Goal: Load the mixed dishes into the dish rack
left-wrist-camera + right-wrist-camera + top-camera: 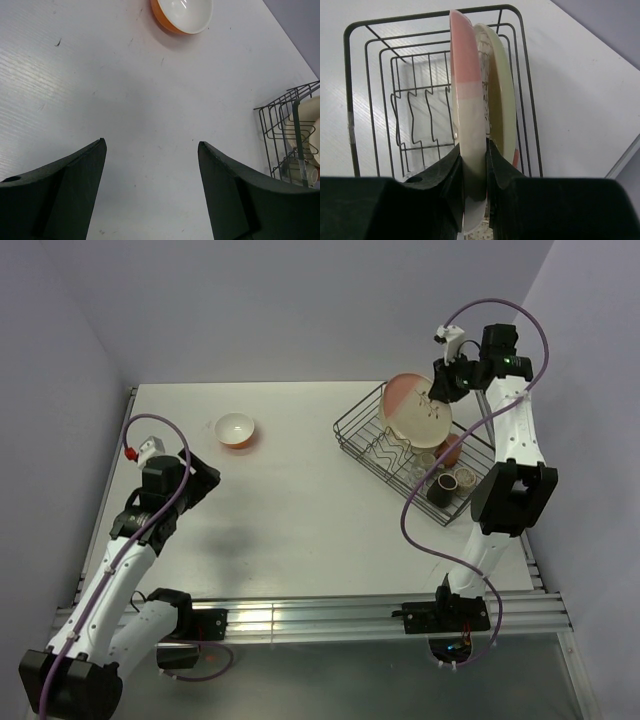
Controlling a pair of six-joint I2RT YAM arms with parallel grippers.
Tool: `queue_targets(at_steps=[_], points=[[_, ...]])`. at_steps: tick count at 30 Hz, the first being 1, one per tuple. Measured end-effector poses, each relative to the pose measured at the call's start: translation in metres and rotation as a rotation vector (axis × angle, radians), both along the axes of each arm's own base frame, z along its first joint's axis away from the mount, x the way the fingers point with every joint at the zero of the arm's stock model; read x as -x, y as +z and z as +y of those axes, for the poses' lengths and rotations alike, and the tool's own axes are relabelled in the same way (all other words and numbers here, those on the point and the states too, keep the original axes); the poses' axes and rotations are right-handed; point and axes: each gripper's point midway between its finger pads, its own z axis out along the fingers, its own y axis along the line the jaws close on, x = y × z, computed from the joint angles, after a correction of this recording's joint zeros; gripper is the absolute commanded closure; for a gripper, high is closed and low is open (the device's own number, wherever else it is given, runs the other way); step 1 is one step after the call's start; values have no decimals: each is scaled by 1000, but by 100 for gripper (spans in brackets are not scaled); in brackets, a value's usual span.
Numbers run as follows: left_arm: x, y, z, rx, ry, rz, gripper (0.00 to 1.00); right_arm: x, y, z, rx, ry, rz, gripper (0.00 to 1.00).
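The left gripper hangs spread wide above the table. Farther out sits the orange bowl. The right gripper pinches 1 pink plate on edge over the rack, just beside 1 cream plate.

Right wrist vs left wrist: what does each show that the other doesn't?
Right wrist only: the right gripper shut on the pink-cream plate, edge-on, the cream-green plate right beside it, and the wavy dividers. Left wrist only: the orange bowl and the open, empty left gripper. Both: the dish rack and the table; the left wrist catches just a corner of the rack, with pale dishes too cropped to identify.
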Motion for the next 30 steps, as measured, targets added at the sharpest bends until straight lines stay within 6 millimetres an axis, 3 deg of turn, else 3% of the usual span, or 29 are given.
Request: queue_targets(at_steps=[23, 30], points=[[-4, -11, -3, 10, -14, 24, 20, -3, -38, 34, 126, 153, -2, 100], [-4, -13, -4, 14, -19, 25, 19, -8, -56, 36, 136, 147, 32, 90]])
